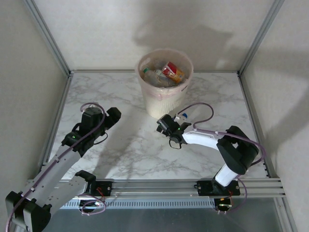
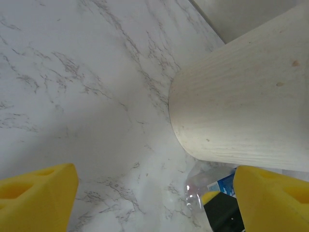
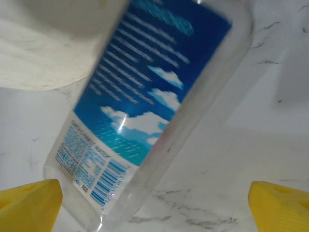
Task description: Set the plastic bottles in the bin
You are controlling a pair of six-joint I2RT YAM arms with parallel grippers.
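Observation:
The cream-white bin (image 1: 163,99) with a pinkish liner stands at the back middle of the marble table and holds several bottles (image 1: 164,74), one with a red-and-gold label. A clear bottle with a blue label (image 3: 145,101) lies on the table by the bin's base, its blue cap end (image 1: 182,117) towards the right. My right gripper (image 1: 166,128) is low over it and open, the bottle lying between its widely spread yellow fingers (image 3: 29,205). My left gripper (image 1: 112,117) is open and holds nothing, left of the bin. Its view shows the bin wall (image 2: 241,106) and the bottle (image 2: 205,186).
Metal frame posts (image 1: 55,48) and grey walls close in the table on the left, back and right. An aluminium rail (image 1: 154,186) runs along the near edge, carrying both arm bases. Bare marble (image 1: 130,150) lies between the two arms.

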